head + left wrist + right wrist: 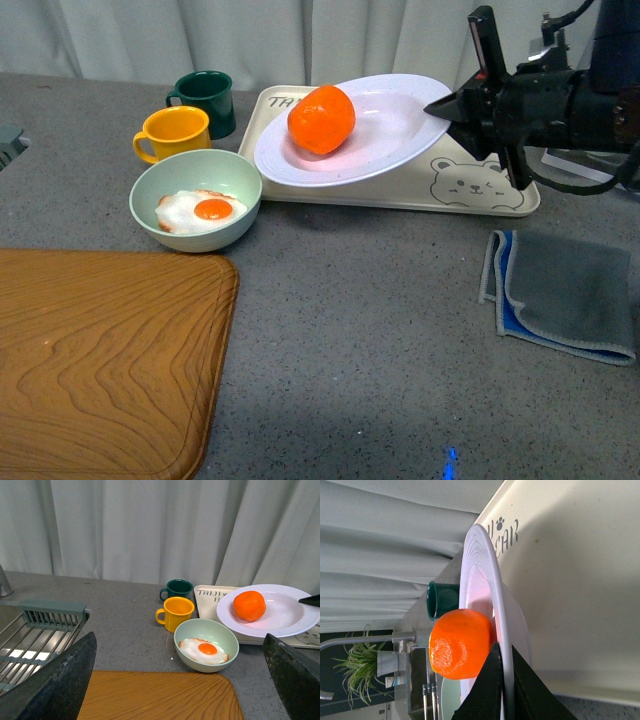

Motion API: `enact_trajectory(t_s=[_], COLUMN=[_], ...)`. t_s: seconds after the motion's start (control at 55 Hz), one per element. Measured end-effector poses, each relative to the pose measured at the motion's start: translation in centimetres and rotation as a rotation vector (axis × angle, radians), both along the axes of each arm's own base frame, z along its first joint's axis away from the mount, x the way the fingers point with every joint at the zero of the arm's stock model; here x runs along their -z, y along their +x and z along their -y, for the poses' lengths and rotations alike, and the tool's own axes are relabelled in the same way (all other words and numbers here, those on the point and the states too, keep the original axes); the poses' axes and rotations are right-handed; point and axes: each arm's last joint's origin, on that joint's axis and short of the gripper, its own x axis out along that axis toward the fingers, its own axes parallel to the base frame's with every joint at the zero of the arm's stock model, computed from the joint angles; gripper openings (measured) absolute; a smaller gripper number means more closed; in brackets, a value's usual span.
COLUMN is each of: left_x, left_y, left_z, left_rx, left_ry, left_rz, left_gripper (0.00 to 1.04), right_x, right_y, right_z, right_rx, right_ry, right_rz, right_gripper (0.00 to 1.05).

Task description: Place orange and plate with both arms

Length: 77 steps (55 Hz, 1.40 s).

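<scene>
The white plate (400, 130) is held tilted over the cream bear tray (470, 185), with the orange (321, 119) lying on its left half. My right gripper (450, 108) is shut on the plate's right rim. In the right wrist view the black fingers (487, 685) pinch the rim of the plate (485, 565), and the orange (460, 644) lies close beside them. My left gripper (179, 645) is open and empty, high above the table, and sees the orange (249, 605) on the plate (285, 615). It does not show in the front view.
A pale green bowl (150, 185) with a fried egg (200, 212) stands left of the tray, with a yellow mug (175, 133) and a dark green mug (205, 100) behind it. A wooden cutting board (100, 360) lies front left. A grey cloth (565, 290) lies at the right. A dish rack (45, 630) is far left.
</scene>
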Motion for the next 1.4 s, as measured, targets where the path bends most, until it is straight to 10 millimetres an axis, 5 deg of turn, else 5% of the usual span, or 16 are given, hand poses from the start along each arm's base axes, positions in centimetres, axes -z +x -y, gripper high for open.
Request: enact_trajectory(t_s=[0.236, 0.509, 0.873, 1.091, 1.255, 1.4], left_x=[0.0, 0.0, 0.0, 0.0, 0.0, 0.0], left_y=[0.0, 0.0, 0.0, 0.0, 0.0, 0.0], left_z=[0.0, 0.0, 0.0, 0.0, 0.0, 0.0], left_rx=[0.0, 0.0, 0.0, 0.0, 0.0, 0.0], left_ry=[0.0, 0.0, 0.0, 0.0, 0.0, 0.0], left_rz=[0.0, 0.0, 0.0, 0.0, 0.0, 0.0], left_gripper=[0.98, 0.98, 0.98, 0.98, 0.98, 0.98], right_x=[1.3, 1.8, 3.4, -1.1, -3.7, -5.8], right_y=[4.4, 6.3, 3.5, 0.1, -5.2, -10.2], right_z=[-0.7, -0.5, 1.3, 2.2, 2.8, 4.4], right_rx=[0.01, 0.02, 0.018, -0.023, 0.293, 0.377], right_ry=[-0.013, -0.053, -0.303, -0.526, -0.935, -1.028], right_rz=[-0.023, -0.024, 0.002, 0.164, 0.585, 0.728], right_gripper=[0.01, 0.01, 0.59, 0.97, 0.72, 0.49])
